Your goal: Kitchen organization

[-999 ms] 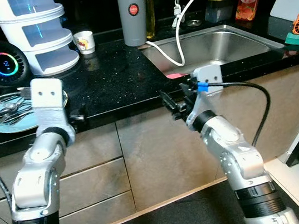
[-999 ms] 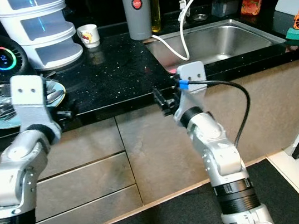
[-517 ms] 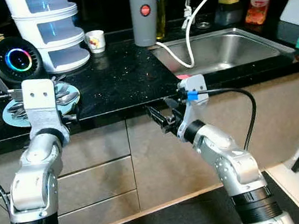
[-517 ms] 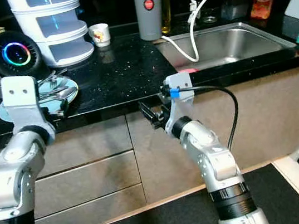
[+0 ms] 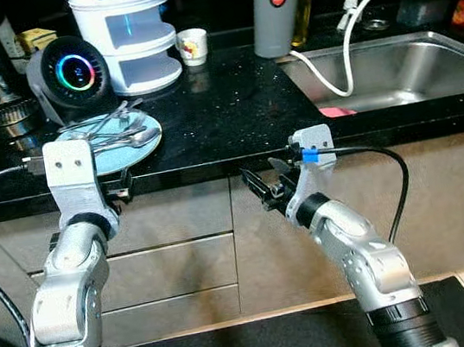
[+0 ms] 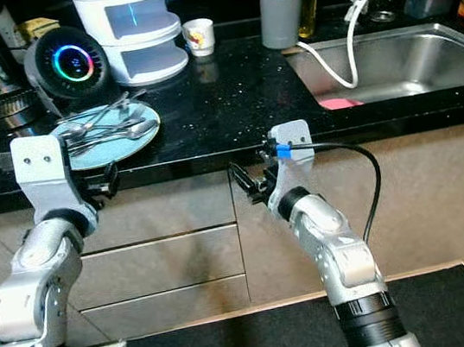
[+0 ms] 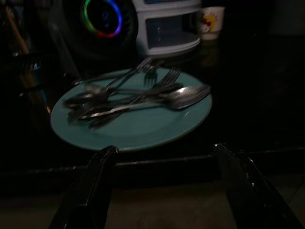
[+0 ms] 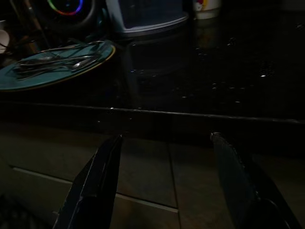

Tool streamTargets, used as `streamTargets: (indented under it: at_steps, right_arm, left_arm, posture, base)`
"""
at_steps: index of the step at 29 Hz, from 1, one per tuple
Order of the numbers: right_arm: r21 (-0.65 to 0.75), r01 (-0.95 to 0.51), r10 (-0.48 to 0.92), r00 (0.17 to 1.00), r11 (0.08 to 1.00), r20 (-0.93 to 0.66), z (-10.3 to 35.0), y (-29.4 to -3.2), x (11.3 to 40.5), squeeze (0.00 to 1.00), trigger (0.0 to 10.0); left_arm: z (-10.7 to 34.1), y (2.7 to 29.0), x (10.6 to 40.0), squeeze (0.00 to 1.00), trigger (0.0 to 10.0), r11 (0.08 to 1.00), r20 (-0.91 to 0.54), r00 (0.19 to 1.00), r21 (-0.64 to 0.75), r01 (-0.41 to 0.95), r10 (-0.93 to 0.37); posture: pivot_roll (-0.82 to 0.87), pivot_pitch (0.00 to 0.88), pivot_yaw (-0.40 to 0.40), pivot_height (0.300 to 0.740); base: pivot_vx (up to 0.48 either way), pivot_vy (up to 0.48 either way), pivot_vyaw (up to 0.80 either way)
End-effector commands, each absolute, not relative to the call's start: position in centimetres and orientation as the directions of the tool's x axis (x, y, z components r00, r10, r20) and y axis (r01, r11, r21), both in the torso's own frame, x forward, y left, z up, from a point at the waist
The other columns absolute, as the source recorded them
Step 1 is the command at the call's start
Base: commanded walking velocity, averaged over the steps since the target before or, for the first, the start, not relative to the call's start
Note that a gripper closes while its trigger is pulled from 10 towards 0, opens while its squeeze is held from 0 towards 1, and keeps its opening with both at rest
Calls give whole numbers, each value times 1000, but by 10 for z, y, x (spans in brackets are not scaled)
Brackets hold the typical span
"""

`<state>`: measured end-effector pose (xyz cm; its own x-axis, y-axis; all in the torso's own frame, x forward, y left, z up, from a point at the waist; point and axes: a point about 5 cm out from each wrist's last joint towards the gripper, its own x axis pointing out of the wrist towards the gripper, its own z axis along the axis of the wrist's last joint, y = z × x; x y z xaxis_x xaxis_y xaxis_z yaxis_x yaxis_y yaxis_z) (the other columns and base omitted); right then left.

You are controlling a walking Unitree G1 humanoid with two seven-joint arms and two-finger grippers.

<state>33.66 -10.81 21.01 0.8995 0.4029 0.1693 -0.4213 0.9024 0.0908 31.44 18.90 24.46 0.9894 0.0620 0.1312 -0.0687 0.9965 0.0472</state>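
Change noted: over the last second the whole view swung left along the counter (image 5: 234,129), so the camera turned; the plate (image 5: 128,150) of cutlery (image 5: 118,138), formerly at the far left edge, sat near centre-left, and the sink (image 5: 401,78) slid toward the right. Nothing on the counter itself appeared to have moved. Judged meaning: the robot had squared up to the plate, probably the next item to sort, with no grasp yet begun. Item, plate: teal, near the front edge of the counter on the left, carrying a loose heap of spoons and forks. Behind it stood a round speaker (image 5: 77,72) with a lit ring, a stacked white container (image 5: 125,32) and a small cup (image 5: 192,46); a grey flask (image 5: 277,5) stood further right, by the sink. Item, left gripper (image 7: 162,191): raised in front of the counter edge just below the plate, forearm upright, aimed at the plate, fingers spread wide and empty. Item, right gripper (image 5: 265,190): held below the counter edge in front of the cabinet (image 5: 180,234), pointed left, forearm angled up from the elbow, fingers likewise wide apart, holding nothing.
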Motion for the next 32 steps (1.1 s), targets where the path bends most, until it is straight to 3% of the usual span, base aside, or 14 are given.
streamTargets:
  at_steps: [1, 11, 32]
  right_arm:
    - [85, -418, 400, 900, 905, 172, 208, -108, 336, 0, 10000]
    - [112, -423, 391, 892, 899, 228, 217, -107, 338, 0, 10000]
    - [102, -434, 398, 882, 895, 253, 225, -107, 341, 0, 10000]
  left_arm:
    - [243, 188, 312, 0, 10000, 997, 130, 990, 53, -55, 48]
    - [251, 187, 313, 0, 10000, 996, 172, 985, 73, -45, 32]
    - [260, 193, 313, 0, 10000, 996, 199, 979, 59, -59, 46]
  posture:
    - [0, 61, -1, 740]
    - [13, 62, 0, 740]
    - [14, 75, 1, 740]
  base:
    - [0, 0, 0]
    - [0, 0, 0]
    - [306, 0, 0]
